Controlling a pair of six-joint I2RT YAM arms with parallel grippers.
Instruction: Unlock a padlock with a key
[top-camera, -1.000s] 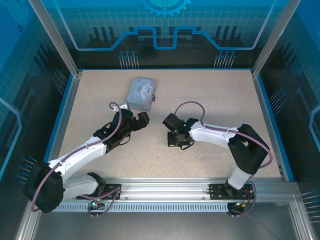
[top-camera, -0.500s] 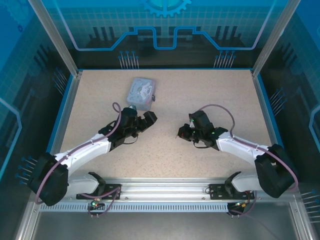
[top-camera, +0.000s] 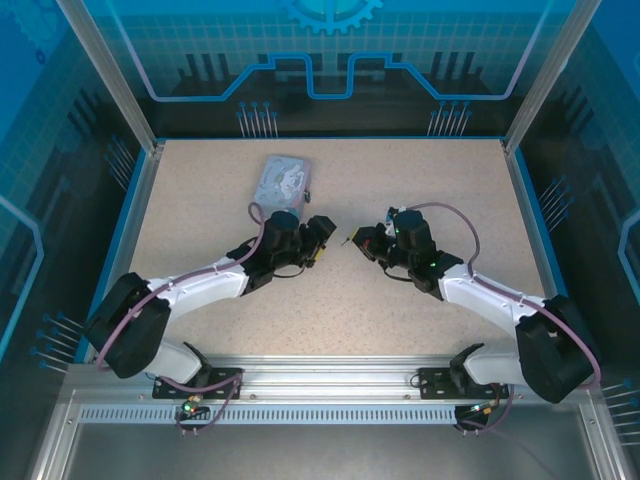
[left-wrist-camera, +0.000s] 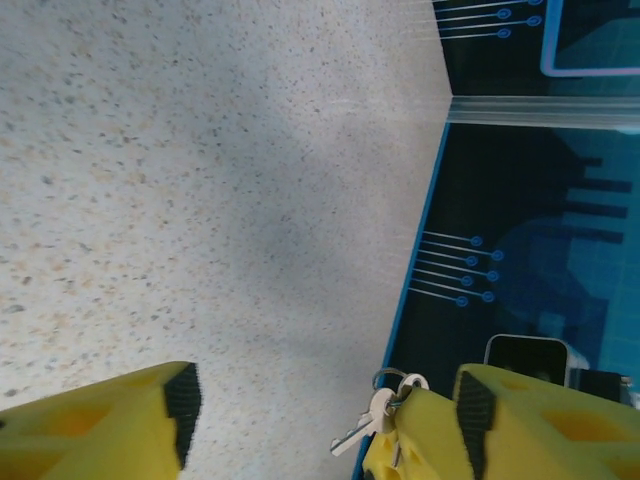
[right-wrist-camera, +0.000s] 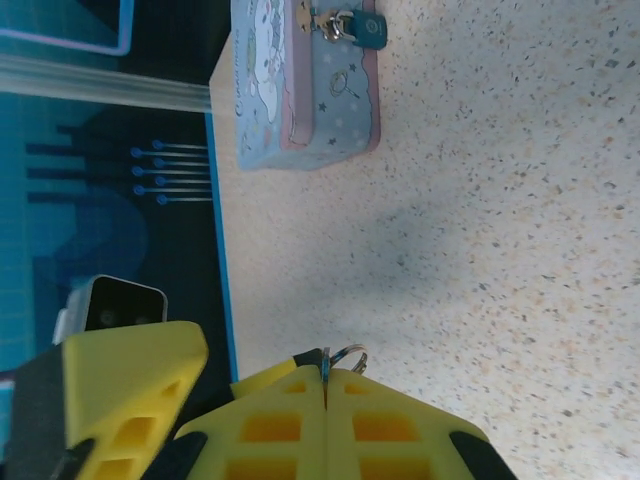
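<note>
**A:** What has changed in the last second?

**B:** The left arm has swung inward, the right has lifted toward the far edge, and they now meet over the middle of the bench (top-camera: 430, 180). The right claw (top-camera: 358, 241) stays pinched tight on the key (left-wrist-camera: 360, 428), a thin silvery thing whose ring (right-wrist-camera: 346, 356) pokes out past the fingertips. The left claw (top-camera: 323, 243) was at its widest and has begun to narrow. Its fingers are still well apart, with the key and the right claw's tip between them.

**A:** So a handover?

**B:** That's how I read it. The key looks about to pass to the left arm, which sits nearer the box (right-wrist-camera: 300, 90). The left claw has not gripped anything yet.

**A:** And the padlock?

**B:** The padlock (right-wrist-camera: 352, 24) is tiny, with a bluish body and a pale shackle. It hangs at the clasp on the box's side. The box lies toward the bench's far edge, left of centre, close to the left claw. The padlock looks still fastened, though it is too small to be sure.
</note>
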